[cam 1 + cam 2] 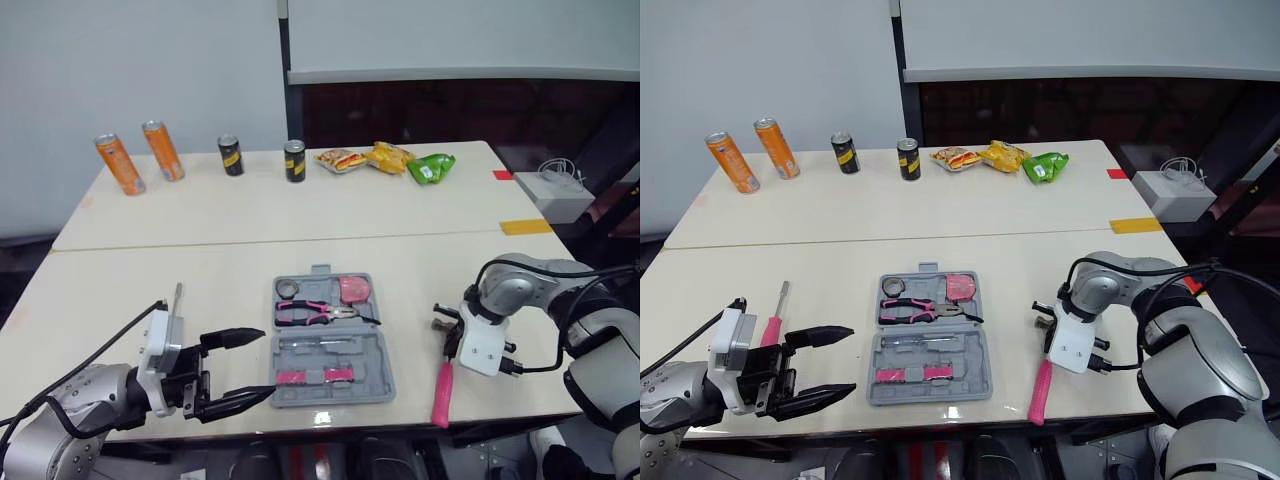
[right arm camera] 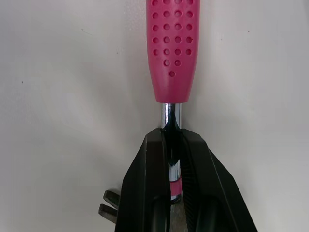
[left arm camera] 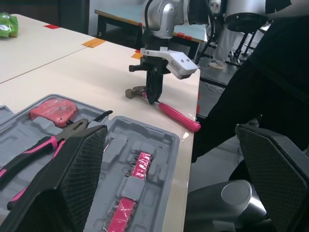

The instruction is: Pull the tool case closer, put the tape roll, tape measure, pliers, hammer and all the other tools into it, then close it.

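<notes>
Nearest you, your left gripper [image 1: 263, 364] hangs at the table's [image 1: 200, 270] front edge with its two black fingers spread wide and nothing between them; its tips sit just beside the tool case's [image 1: 375, 360] left front corner, though you cannot tell if they touch it. A pink-handled screwdriver [image 1: 773, 325] lies on the table next to that wrist. On your right, the right gripper [image 2: 173, 134] is clamped on the hammer's [image 1: 442, 393] bare metal shank between the pink grip and the head; the hammer lies near the front edge, well to the right of the case. The case lies open and flat between your arms, with the pliers [image 1: 315, 313], tape roll [image 1: 288, 290] and pink tape measure [image 1: 353, 288] seated in its farther half. Along the table's back edge you have two orange cans [image 1: 119, 163], two black cans [image 1: 231, 156] and some snack packets [image 1: 385, 158]
</notes>
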Robot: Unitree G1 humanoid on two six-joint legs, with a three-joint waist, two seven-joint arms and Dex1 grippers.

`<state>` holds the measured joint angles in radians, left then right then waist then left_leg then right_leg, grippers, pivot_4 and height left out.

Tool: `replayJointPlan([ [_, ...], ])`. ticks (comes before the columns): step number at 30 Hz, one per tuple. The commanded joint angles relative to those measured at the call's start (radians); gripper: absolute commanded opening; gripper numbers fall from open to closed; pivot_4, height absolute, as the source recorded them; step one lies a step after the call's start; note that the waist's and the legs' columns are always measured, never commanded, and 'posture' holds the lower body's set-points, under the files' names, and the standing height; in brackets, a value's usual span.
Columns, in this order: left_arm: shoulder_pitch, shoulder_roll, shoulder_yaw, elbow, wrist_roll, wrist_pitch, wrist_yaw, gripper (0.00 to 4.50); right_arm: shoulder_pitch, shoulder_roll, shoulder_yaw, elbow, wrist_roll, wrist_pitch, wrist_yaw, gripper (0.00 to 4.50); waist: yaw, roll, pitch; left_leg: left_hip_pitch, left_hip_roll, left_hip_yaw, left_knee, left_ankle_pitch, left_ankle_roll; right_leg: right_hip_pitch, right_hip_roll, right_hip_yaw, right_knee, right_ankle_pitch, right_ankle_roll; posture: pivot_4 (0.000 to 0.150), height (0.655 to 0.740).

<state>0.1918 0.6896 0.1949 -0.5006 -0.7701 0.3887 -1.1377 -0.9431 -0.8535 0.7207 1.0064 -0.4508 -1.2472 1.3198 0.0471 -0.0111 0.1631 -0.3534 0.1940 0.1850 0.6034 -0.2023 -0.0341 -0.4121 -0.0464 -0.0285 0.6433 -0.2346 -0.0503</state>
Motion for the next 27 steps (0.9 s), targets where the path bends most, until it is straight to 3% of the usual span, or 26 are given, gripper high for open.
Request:
replayJointPlan([
  [1,0.01,-0.008,0.015,-0.039,-0.014,-0.022,0.009,4.5,0.129,-0.106,-0.117,-0.186,0.314,0.278,0.151,0.03,0.006,0.001,0.0,0.0,0.0,0.0,0.0,0.0,0.0,0.0,0.0,0.0,-0.001,0.0,0.0,0.15,0.74],
  [3,0.016,-0.012,0.015,-0.038,-0.012,-0.025,0.01,4.5,0.23,-0.172,-0.193,-0.373,0.442,0.494,0.178,0.03,0.006,0.003,0.002,-0.001,0.0,0.0,0.0,0.0,0.001,0.0,0.001,0.0,-0.001,0.0,0.0,0.15,0.74],
  [7,0.022,-0.018,0.013,-0.038,-0.012,-0.031,0.016,4.5,0.504,-0.295,-0.39,-0.909,0.662,1.292,0.004,0.03,0.001,0.007,0.006,0.001,0.002,0.001,-0.004,-0.001,0.001,0.0,0.003,0.002,-0.003,0.0,0.001,0.15,0.74],
  [9,0.017,-0.019,0.009,-0.035,-0.012,-0.031,0.019,4.5,0.583,-0.285,-0.488,-1.117,0.745,1.728,-0.169,0.03,-0.001,0.007,0.006,0.004,0.003,0.0,-0.008,-0.001,-0.001,0.001,0.007,0.003,-0.003,0.0,0.001,0.15,0.74],
  [13,0.01,-0.018,0.006,-0.028,-0.014,-0.03,0.021,4.5,0.675,-0.185,-0.654,-1.347,0.834,2.23,-0.408,0.03,0.009,0.008,0.006,0.005,0.005,-0.004,-0.01,-0.001,-0.009,0.001,0.012,0.003,-0.005,0.0,0.0,0.15,0.74],
  [18,-0.004,-0.018,0.002,-0.017,-0.015,-0.026,0.02,4.5,0.678,0.056,-0.788,-1.47,0.852,2.608,-0.651,0.03,0.023,0.009,0.005,0.005,0.005,-0.002,-0.011,-0.001,-0.011,-0.001,0.011,0.004,-0.007,0.0,0.0,0.15,0.74],
  [24,-0.017,-0.019,0.001,-0.016,-0.018,-0.02,0.024,4.5,0.653,0.17,-0.778,-1.552,0.779,2.81,-0.855,0.03,0.034,0.01,0.006,0.004,0.004,-0.002,-0.011,-0.002,-0.015,-0.002,0.011,0.003,-0.008,0.0,0.001,0.15,0.74],
  [27,-0.017,-0.02,-0.001,-0.018,-0.017,-0.018,0.024,4.5,0.633,0.251,-0.843,-1.52,0.796,2.86,-0.901,0.03,0.032,0.011,0.006,0.005,0.004,-0.002,-0.011,-0.002,-0.02,-0.002,0.011,0.004,-0.007,0.0,0.001,0.15,0.74],
])
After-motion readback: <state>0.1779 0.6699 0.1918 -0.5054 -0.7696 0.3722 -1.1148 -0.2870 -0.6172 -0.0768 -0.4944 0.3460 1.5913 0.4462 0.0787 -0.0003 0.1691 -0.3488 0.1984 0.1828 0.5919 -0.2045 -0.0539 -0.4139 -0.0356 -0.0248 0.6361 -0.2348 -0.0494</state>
